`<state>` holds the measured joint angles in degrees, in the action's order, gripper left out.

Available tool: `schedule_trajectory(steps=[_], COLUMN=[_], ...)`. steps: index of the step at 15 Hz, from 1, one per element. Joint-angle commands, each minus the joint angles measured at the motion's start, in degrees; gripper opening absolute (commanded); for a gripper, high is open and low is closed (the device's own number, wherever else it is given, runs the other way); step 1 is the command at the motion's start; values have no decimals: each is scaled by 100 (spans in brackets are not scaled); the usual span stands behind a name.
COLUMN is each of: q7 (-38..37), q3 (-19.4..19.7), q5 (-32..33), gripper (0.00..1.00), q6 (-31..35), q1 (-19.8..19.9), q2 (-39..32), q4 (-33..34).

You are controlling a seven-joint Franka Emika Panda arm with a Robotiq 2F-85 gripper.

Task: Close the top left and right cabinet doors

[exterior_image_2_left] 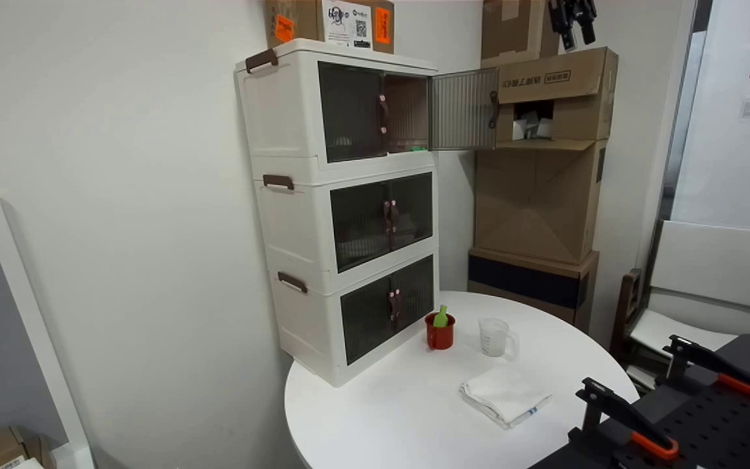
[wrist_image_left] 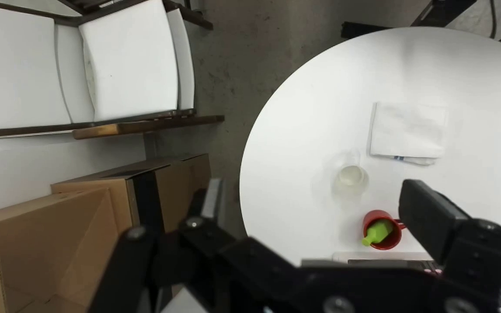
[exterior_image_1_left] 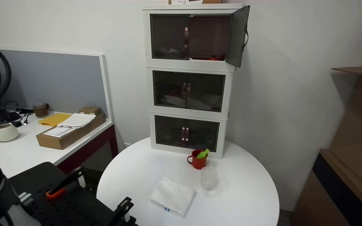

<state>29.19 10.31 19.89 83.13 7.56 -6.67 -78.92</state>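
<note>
The white three-tier cabinet (exterior_image_1_left: 190, 64) (exterior_image_2_left: 287, 225) stands on a round white table. Its top left door (exterior_image_1_left: 168, 37) (exterior_image_2_left: 351, 111) is brown-tinted and lies flat in its frame in both exterior views. Its top right door (exterior_image_1_left: 239, 36) (exterior_image_2_left: 463, 109) is swung outward, its strap handle facing away from the opening. My gripper (exterior_image_2_left: 580, 40) is high at the top edge of an exterior view, apart from the doors. In the wrist view my gripper (wrist_image_left: 318, 193) has its fingers wide apart with nothing between them. The top doors cannot be made out in the wrist view.
A red mug (exterior_image_1_left: 197, 159) with a green object and a clear measuring cup (exterior_image_2_left: 493, 337) stand before the cabinet. A folded white cloth (wrist_image_left: 408, 130) lies on the table (wrist_image_left: 294, 143). Stacked cardboard boxes (exterior_image_2_left: 531, 202) stand beside the open door. A box (exterior_image_2_left: 329, 26) sits on the cabinet.
</note>
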Motion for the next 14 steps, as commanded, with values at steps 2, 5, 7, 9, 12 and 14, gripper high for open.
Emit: schedule_trajectory(steps=[2, 5, 7, 9, 12, 14], q7=[-62, -228, -211, -72, 393, 693], q3=[-95, -69, -46, -36, -28, -44], q5=[-44, -121, -177, -422, -981, -1339], gripper=[100, 100, 100, 100, 100, 100], q6=[104, 617, 995, 1299, 1514, 1599], q1=[94, 147, 207, 300, 473, 561], q2=[10, -13, -43, -71, -202, -305], q4=[21, 78, 115, 134, 225, 284])
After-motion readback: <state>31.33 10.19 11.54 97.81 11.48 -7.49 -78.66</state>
